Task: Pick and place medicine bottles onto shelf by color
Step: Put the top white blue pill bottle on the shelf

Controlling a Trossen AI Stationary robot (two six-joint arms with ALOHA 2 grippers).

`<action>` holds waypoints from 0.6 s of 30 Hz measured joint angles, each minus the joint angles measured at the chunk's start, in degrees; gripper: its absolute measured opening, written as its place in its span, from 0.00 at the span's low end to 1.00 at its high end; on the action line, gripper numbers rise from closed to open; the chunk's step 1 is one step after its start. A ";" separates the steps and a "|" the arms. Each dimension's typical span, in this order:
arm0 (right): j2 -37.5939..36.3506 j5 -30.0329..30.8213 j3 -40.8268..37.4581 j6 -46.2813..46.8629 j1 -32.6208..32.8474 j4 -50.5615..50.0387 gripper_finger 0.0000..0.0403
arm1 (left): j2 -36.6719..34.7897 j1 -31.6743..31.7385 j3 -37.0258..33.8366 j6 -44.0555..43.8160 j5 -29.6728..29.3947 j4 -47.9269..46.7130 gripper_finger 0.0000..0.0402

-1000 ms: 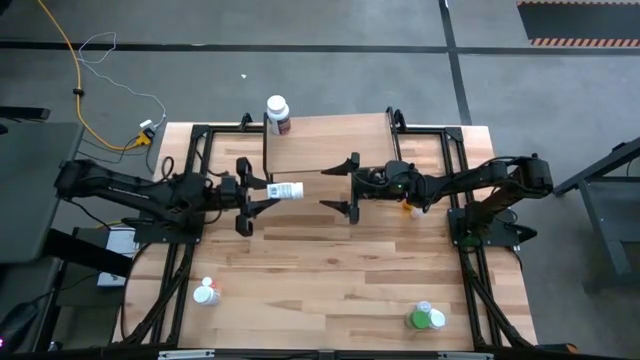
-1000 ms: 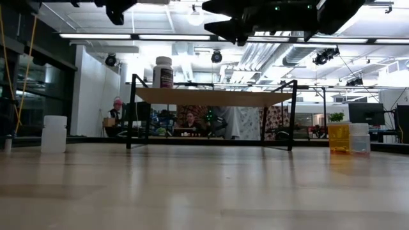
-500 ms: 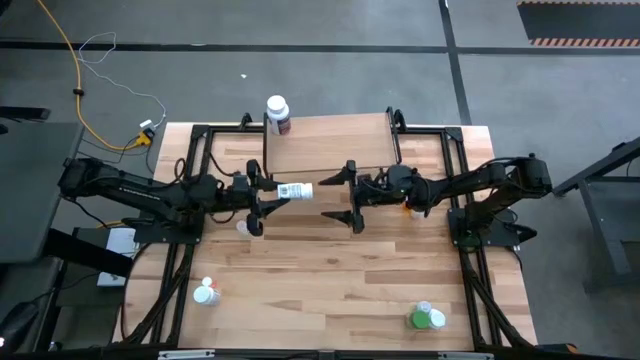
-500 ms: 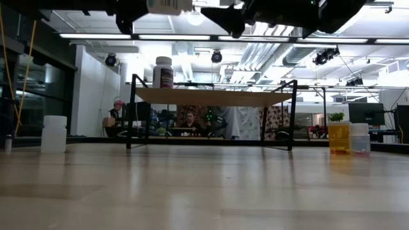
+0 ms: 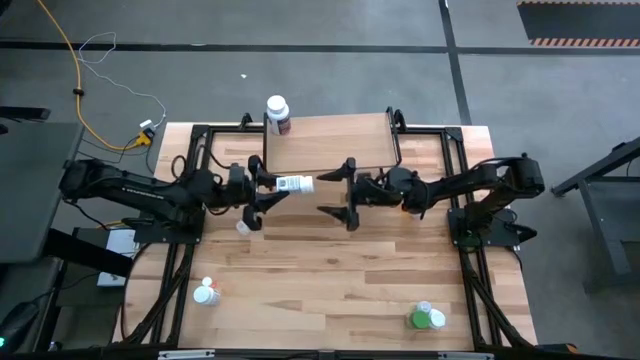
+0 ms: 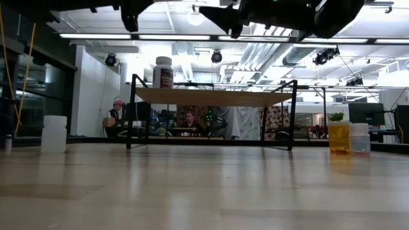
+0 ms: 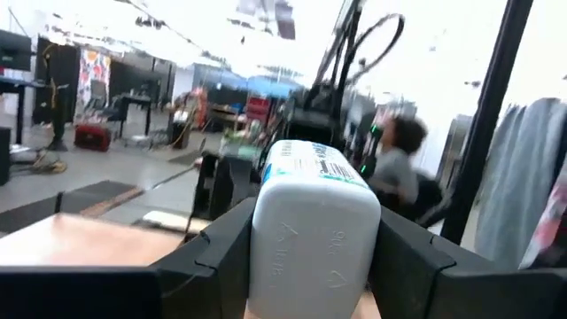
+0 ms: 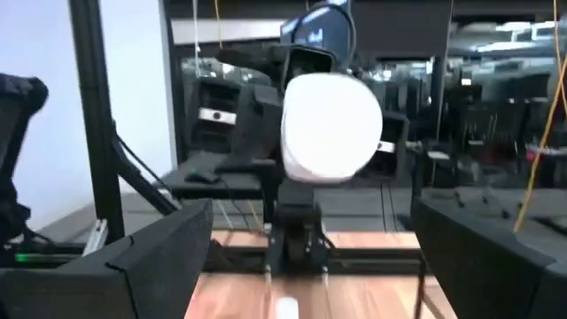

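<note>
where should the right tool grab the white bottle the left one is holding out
Grip the cap end of the white bottle. It lies level, with its base in the left tool and its free end facing the open right tool. Come straight in from the right.

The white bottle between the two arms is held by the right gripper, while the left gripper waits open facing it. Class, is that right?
Not quite: the arms are swapped. The left gripper holds the white bottle, its jaws closed on it in the left wrist view; the right gripper waits open facing it, as the high view shows.
</note>
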 joint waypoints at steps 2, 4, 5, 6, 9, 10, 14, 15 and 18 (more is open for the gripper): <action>2.08 0.00 0.00 0.30 0.32 5.71 0.93 | 1.67 -0.88 -0.11 -0.84 -0.20 4.06 0.42; 4.66 0.59 0.00 1.36 0.36 11.59 0.93 | 3.91 -2.01 -1.52 -1.57 -1.29 12.57 0.42; 5.96 1.14 0.00 2.04 0.36 14.76 0.93 | 5.73 -2.69 -2.44 -1.65 -2.51 18.17 0.42; 7.29 1.41 0.05 3.19 0.22 18.14 0.93 | 7.67 -3.40 -3.54 -1.65 -4.11 23.81 0.42; 10.62 1.17 1.44 6.93 -0.21 26.07 0.93 | 13.35 -4.86 -6.34 -0.65 -9.61 38.63 0.42; 11.73 1.05 2.47 7.79 -0.25 27.66 0.93 | 15.05 -5.11 -6.76 -0.25 -10.88 43.20 0.42; 15.96 1.07 8.30 10.48 -0.18 28.58 0.93 | 19.19 -5.05 -5.84 -0.90 -13.77 44.17 0.42; 17.10 1.07 10.01 10.82 -0.18 28.56 0.93 | 20.20 -4.86 -5.07 -1.09 -13.94 44.74 0.42; 20.29 1.40 15.00 12.23 -0.21 27.77 0.93 | 22.83 -4.81 -3.46 -0.89 -13.41 44.21 0.42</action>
